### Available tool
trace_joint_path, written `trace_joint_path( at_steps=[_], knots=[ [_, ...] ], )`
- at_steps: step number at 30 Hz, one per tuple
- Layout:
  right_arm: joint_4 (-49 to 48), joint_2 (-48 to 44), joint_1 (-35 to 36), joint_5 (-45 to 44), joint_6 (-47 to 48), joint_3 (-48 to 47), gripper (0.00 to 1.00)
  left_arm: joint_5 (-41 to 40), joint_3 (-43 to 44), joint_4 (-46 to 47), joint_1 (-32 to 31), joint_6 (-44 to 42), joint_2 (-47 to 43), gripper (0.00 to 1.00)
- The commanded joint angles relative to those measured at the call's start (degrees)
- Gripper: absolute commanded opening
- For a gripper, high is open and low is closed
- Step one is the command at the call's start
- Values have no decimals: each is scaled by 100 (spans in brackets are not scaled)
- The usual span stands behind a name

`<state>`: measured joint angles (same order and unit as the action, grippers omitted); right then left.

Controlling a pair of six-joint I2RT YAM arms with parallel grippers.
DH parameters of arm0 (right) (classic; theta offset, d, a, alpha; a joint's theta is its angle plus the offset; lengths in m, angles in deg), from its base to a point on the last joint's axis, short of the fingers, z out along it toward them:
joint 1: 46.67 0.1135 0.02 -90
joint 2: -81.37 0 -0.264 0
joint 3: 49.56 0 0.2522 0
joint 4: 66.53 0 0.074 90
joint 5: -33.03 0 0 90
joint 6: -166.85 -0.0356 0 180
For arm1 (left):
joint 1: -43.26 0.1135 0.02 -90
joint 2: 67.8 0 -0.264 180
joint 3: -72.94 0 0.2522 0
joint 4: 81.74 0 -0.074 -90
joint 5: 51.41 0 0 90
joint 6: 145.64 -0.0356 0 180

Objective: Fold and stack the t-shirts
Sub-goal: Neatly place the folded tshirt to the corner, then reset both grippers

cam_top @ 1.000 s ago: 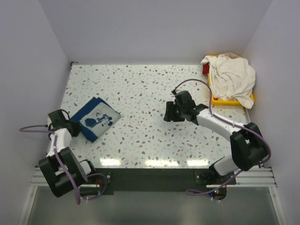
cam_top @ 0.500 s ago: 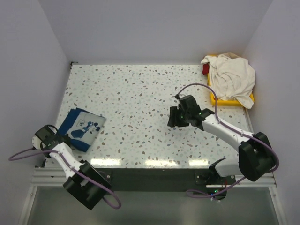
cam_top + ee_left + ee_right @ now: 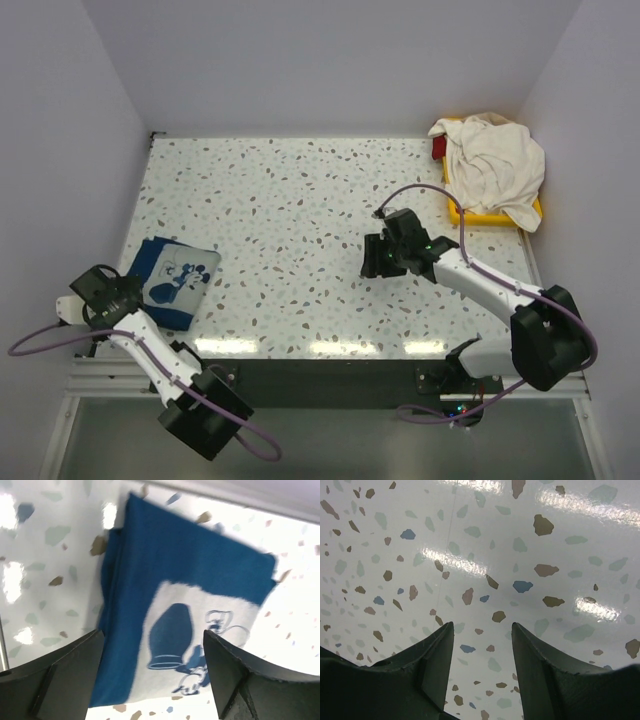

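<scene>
The dark navy t-shirt (image 3: 172, 277) lies folded flat near the table's front left corner, its white print facing up. My left gripper (image 3: 128, 292) is at the shirt's near-left edge. In the left wrist view the navy t-shirt (image 3: 190, 575) spreads below the left gripper (image 3: 154, 635), whose jaws stand wide open and hold nothing. The cream white t-shirt (image 3: 495, 168) sits crumpled over the yellow tray (image 3: 470, 213) at the back right. My right gripper (image 3: 373, 255) hovers over bare table right of centre; in its wrist view the right gripper (image 3: 482, 626) is open and empty.
A red object (image 3: 438, 148) pokes out at the tray's far left corner. White walls close in the speckled table (image 3: 300, 200) on the left, back and right. The arm bases and a metal rail (image 3: 330, 375) run along the near edge.
My left gripper dragged the navy shirt toward the front left corner, then opened and let it go. The right arm shifted slightly to the right, jaws unchanged.
</scene>
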<state>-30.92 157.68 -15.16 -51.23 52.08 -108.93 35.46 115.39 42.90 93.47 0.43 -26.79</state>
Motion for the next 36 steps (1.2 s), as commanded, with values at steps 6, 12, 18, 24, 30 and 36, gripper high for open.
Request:
trace_joint_path(
  at_steps=[6,12,18,24,30,36],
  knots=[
    [-145,-56,31,156,-18,16,54,656,577,1179,-871,-913,-24,84],
    [-312,129,40,165,-132,-45,54,-223,612,1672,-3233,-1010,679,85],
    [-400,156,40,77,-203,-27,54,-187,409,2455,-4897,-984,1443,83],
    [-532,-37,40,-64,-282,157,55,-266,839,2807,-6610,-1238,2349,83],
    [-313,-424,31,-406,-256,114,56,-109,1156,3394,-7956,-1432,3105,84],
    [-268,-1083,40,-643,-405,227,59,532,1245,3992,-8563,-1573,3677,83]
  ],
)
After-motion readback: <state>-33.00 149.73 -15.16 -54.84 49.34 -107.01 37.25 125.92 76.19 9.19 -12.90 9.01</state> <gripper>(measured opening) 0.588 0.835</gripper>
